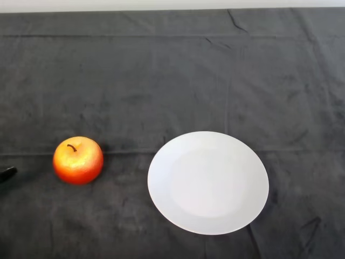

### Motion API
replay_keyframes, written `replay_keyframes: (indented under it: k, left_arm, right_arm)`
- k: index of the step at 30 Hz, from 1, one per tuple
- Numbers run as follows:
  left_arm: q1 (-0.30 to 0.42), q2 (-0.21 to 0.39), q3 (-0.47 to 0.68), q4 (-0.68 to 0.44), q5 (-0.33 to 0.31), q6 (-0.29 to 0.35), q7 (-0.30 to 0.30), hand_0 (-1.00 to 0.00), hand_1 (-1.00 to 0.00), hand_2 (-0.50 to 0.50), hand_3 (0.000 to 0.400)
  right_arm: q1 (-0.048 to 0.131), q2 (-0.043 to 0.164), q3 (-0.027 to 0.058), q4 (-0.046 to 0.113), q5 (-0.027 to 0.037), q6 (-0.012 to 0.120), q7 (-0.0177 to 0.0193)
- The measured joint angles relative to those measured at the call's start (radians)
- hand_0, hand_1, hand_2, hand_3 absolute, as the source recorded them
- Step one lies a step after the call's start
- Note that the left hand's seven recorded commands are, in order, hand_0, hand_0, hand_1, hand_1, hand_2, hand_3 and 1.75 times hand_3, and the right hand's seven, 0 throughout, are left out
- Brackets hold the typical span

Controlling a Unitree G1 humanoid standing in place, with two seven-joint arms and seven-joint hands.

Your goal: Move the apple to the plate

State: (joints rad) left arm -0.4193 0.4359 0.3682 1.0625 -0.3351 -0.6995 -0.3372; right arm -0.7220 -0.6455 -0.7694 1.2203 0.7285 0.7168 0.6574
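cloth (161,81): dark grey, creased, spread over the whole table | wall strip (161,4): pale, along cloth's far edge

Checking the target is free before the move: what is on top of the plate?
Nothing lies on the white plate; its whole face shows bare. The apple sits apart on the dark cloth. What lies under the plate is covered.

The apple (77,160) stands on the dark cloth (172,81), apart from the white plate (208,182); a black hand (7,173) tip shows at the left edge.

Only a black tip of the hand (7,173) shows at the left edge.
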Motion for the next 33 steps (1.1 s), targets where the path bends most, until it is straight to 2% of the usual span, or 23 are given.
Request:
replay_keyframes:
  k: [11, 21, 26, 33]
  left_arm:
    - [0.005, -0.069, -0.083, -0.085, 0.063, 0.017, 0.027, 0.00, 0.00, 0.00, 0.000]
    - [0.011, -0.089, -0.163, -0.134, 0.090, 0.042, 0.041, 0.00, 0.00, 0.00, 0.000]
    - [0.011, -0.106, -0.203, -0.160, 0.124, 0.046, 0.062, 0.00, 0.00, 0.00, 0.000]
    - [0.012, -0.122, -0.274, -0.160, 0.131, 0.046, 0.078, 0.00, 0.00, 0.00, 0.000]
  right_arm:
    - [0.000, 0.000, 0.0000, 0.000, 0.0000, 0.000, 0.0000]
    - [0.000, 0.000, 0.0000, 0.000, 0.0000, 0.000, -0.0001]
    - [0.000, 0.000, 0.0000, 0.000, 0.0000, 0.000, -0.0001]
    - [0.000, 0.000, 0.0000, 0.000, 0.0000, 0.000, -0.0001]
